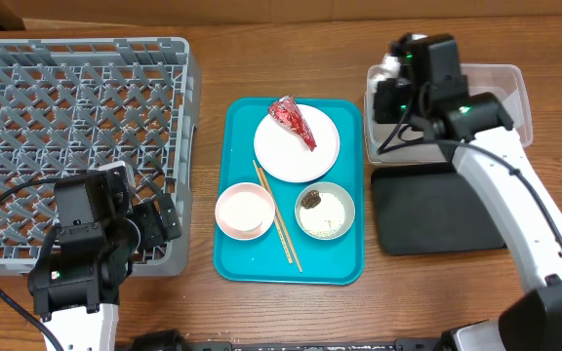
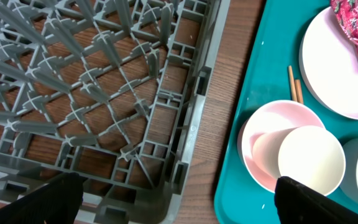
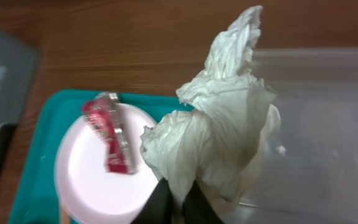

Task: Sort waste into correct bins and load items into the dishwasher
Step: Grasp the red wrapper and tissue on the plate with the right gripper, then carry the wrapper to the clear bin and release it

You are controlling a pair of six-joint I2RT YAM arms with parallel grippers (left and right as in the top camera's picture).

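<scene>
My right gripper (image 3: 178, 196) is shut on the crumpled white tissue (image 3: 222, 124) and holds it over the left edge of the clear tub (image 1: 510, 97). The red wrapper (image 1: 293, 122) lies on the white plate (image 1: 291, 156). The white cup (image 2: 311, 160) sits in the pink bowl (image 1: 224, 222). The grey bowl (image 1: 342, 216) holds rice and a brown lump (image 1: 310, 200). Chopsticks (image 1: 279, 219) lie between the bowls. My left gripper (image 2: 176, 202) is open and empty over the front right corner of the grey dish rack (image 1: 66, 107).
The dishes stand on a flat turquoise tray (image 1: 344, 263) in the middle of the table. The black tray (image 1: 437, 210) lies in front of the clear tub, at the right. The rack fills the left side. Bare wooden table shows along the front.
</scene>
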